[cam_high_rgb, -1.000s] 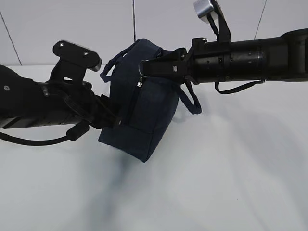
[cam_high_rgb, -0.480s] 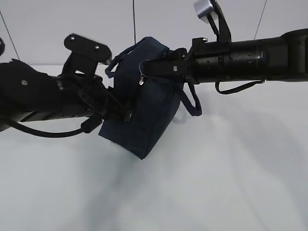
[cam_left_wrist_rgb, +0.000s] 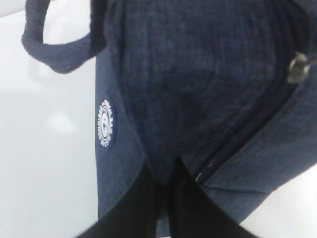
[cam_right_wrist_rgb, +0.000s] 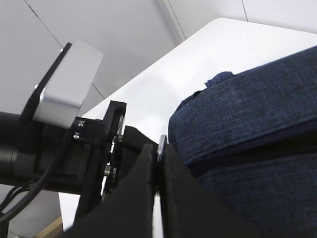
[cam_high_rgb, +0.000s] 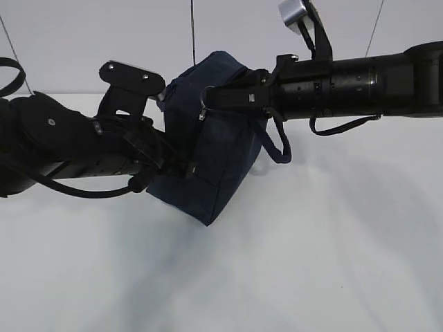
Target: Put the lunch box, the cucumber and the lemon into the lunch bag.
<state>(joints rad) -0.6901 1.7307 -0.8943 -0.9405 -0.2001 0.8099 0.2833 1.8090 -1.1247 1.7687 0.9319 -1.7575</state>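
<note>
The dark navy lunch bag (cam_high_rgb: 221, 159) hangs tilted above the table between both grippers. My right gripper (cam_high_rgb: 210, 97) is shut on the metal ring pull (cam_high_rgb: 205, 94) at the bag's top; the ring (cam_right_wrist_rgb: 161, 143) shows between its fingers (cam_right_wrist_rgb: 141, 171) in the right wrist view. My left gripper (cam_high_rgb: 188, 169) is shut on the bag's fabric at the lower end of the black zipper (cam_left_wrist_rgb: 237, 144); cloth sits pinched between its jaws (cam_left_wrist_rgb: 166, 171). The round white logo (cam_left_wrist_rgb: 105, 122) and one loop handle (cam_left_wrist_rgb: 54, 49) show in the left wrist view. The lunch box, cucumber and lemon are out of view.
The white table (cam_high_rgb: 311, 263) lies under the bag, with a pale wall (cam_high_rgb: 90, 34) behind it. The second loop handle (cam_high_rgb: 278, 146) hangs down on the bag's right side. My left arm (cam_high_rgb: 69, 149) and right arm (cam_high_rgb: 360, 86) reach in from both sides.
My left arm has moved right and slightly up, closing on the bag's lower end, and the bag has shifted and tilted with it. The right gripper has stayed put on the ring pull.
</note>
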